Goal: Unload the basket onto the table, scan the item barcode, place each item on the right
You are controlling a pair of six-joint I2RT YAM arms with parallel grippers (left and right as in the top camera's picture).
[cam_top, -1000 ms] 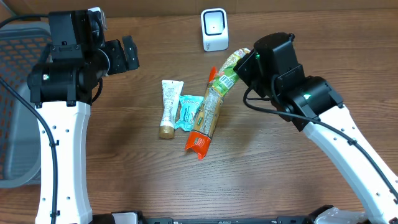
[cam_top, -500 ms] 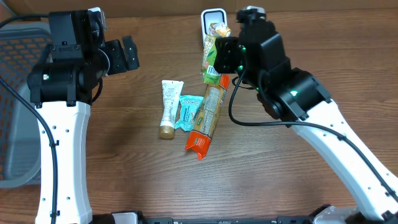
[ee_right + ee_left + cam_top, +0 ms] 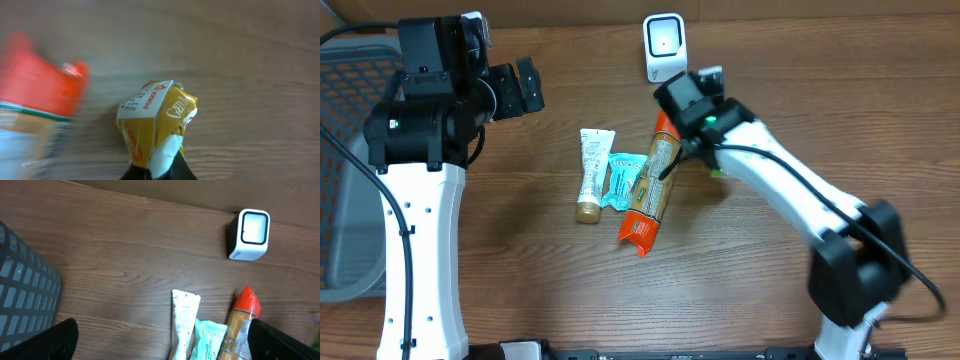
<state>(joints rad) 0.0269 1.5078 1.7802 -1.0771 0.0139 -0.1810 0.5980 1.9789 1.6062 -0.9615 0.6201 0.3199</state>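
A crumpled yellow and white snack packet point(image 3: 157, 120) fills the middle of the right wrist view, and my right gripper point(image 3: 155, 172) is shut on its lower end. It hangs over bare wood just right of the long pack's red end point(image 3: 40, 75), which is blurred. In the overhead view my right arm point(image 3: 760, 165) stretches to that spot and hides the packet. The white barcode scanner point(image 3: 665, 47) stands at the back, a short way beyond. Far to the left my left gripper point(image 3: 525, 88) hangs open and holds nothing.
A white tube point(image 3: 590, 172), a teal packet point(image 3: 622, 180) and a long orange-ended pack point(image 3: 650, 190) lie side by side mid-table. A dark mesh basket point(image 3: 345, 150) stands at the left edge. The left wrist view shows the scanner point(image 3: 248, 235) and the tube point(image 3: 182, 325).
My right arm has swung the packet up to the scanner's face and then down and away, to beside the long pack's red end. The left arm has not moved.
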